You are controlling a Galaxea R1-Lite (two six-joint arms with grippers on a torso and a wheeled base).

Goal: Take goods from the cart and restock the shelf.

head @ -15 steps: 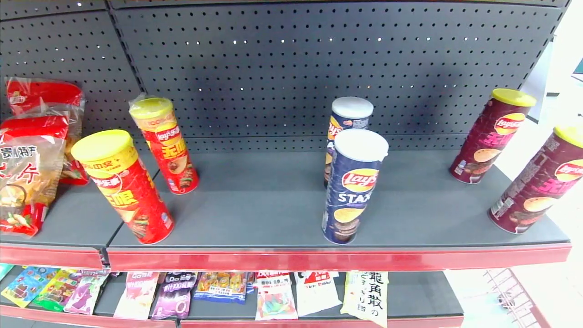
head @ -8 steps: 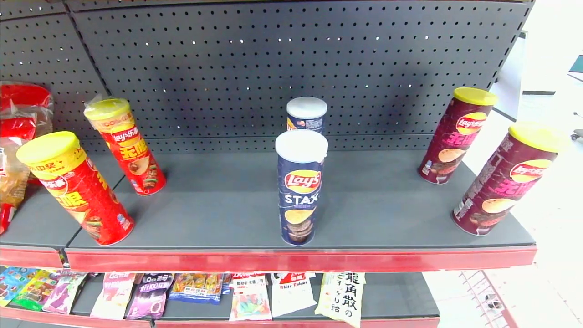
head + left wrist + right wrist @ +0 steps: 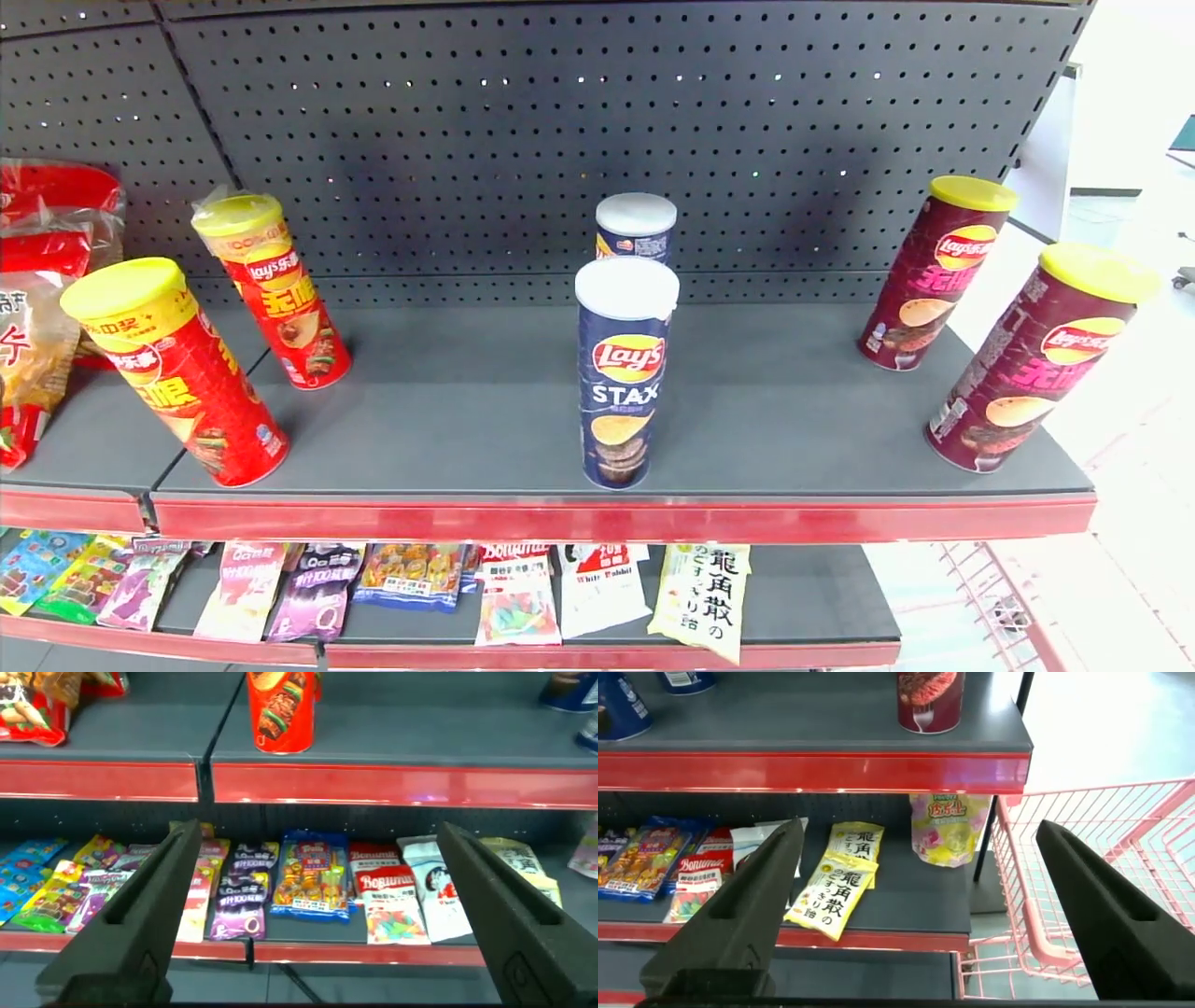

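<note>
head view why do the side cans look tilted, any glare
Head view: lens distortion likely tips the red can and maroon can outward, the middle blue can stands straight; floor at right is washed out. Left wrist view: sheen on the red shelf edge. Right wrist view: floor past the pink cart is washed out.

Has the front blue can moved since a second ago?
No. The front blue can stands just behind the shelf's red edge as before; only the camera shifted.
</note>
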